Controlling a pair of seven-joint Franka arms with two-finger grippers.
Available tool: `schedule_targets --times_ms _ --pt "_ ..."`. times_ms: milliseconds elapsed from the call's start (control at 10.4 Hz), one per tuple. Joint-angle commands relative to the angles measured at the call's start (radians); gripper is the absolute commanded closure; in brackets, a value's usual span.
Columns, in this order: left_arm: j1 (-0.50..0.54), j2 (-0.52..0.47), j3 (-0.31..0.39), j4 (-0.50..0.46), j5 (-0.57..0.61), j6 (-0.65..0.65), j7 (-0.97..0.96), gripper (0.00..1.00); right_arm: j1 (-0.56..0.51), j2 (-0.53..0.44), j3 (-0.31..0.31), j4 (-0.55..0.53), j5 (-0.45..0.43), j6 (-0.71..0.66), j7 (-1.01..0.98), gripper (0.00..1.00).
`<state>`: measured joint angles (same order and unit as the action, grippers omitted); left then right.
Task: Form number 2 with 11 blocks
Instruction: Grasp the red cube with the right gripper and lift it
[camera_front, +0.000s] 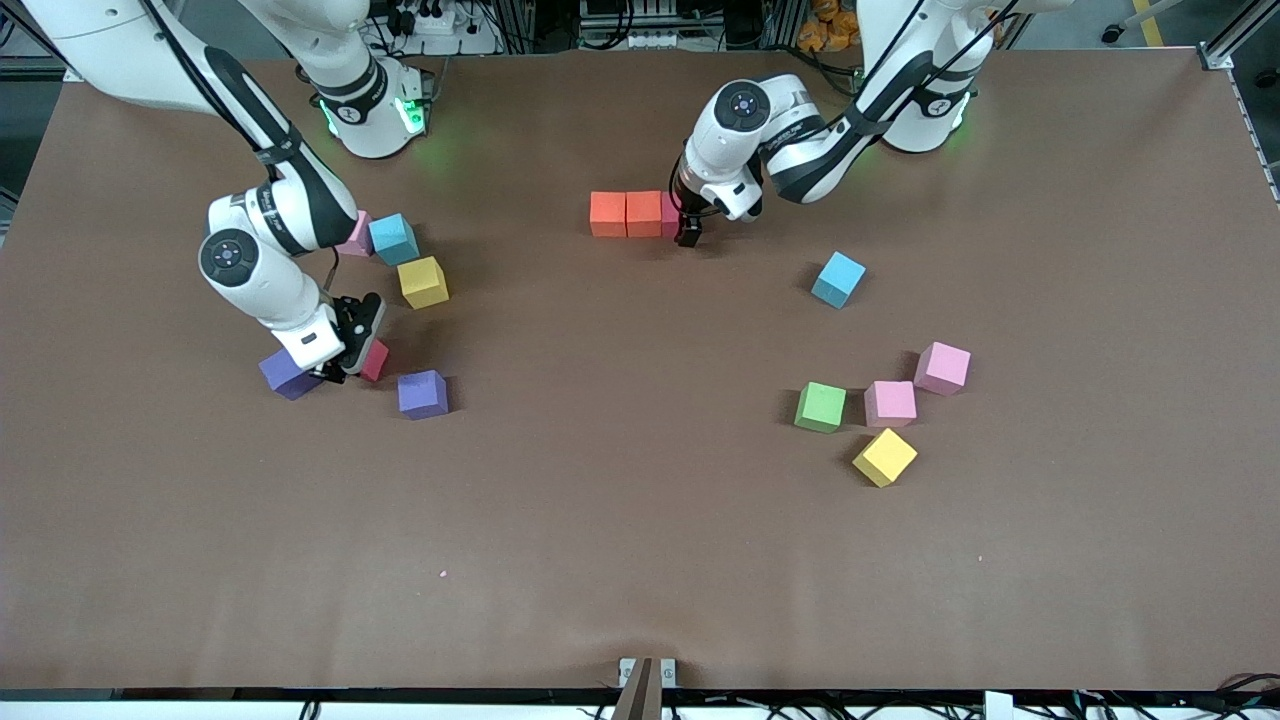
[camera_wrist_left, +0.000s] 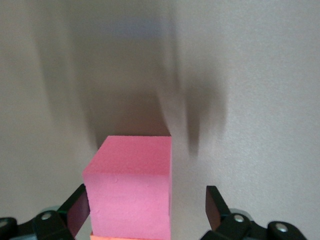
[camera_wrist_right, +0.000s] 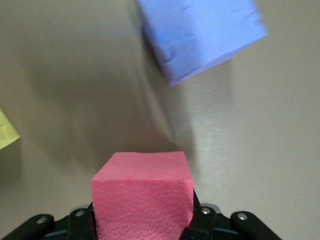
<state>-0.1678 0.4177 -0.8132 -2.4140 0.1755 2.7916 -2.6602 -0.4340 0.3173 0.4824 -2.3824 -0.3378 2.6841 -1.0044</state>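
The number 2 (camera_front: 640, 214) risks shifting if our spread left fingers (camera_wrist_left: 216, 205) clip its red cube (camera_wrist_left: 131, 195); right fingers (camera_wrist_right: 192, 227) clamp another red cube (camera_wrist_right: 142, 200).

White arms, black joints, cables, black fingers (camera_wrist_left: 216, 207); bases apparently green-lit.

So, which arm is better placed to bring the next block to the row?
Right: its gripper fingers already clamp a red block. The left gripper is open beside the row block it just placed, holding nothing.
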Motion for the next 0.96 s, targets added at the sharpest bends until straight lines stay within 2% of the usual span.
schedule_targets --times_ms 0,96,289,482,578,867 --pt "0.005 -0.033 -0.004 -0.004 0.027 0.005 -0.027 0.0 -0.022 -0.044 0.086 0.055 -0.009 -0.073 0.012 0.74" --pt "0.004 -0.048 -0.006 -0.002 0.027 0.005 -0.036 0.0 -0.017 -0.053 0.109 0.104 -0.004 -0.157 0.033 0.76" --pt "0.004 -0.065 -0.011 -0.002 0.027 0.003 -0.041 0.0 0.041 -0.053 0.137 0.166 0.0 -0.199 0.158 0.76" --pt "0.004 -0.082 -0.012 0.009 0.027 -0.004 -0.041 0.0 0.14 -0.047 0.14 0.205 0.106 -0.213 0.301 0.75" --pt "0.004 -0.089 -0.014 0.015 0.027 -0.012 -0.041 0.0 0.194 -0.046 0.139 0.242 0.14 -0.263 0.367 0.75" --pt "0.005 -0.111 -0.027 0.026 0.027 -0.021 -0.04 0.0 0.28 -0.043 0.14 0.25 0.154 -0.296 0.614 0.75"
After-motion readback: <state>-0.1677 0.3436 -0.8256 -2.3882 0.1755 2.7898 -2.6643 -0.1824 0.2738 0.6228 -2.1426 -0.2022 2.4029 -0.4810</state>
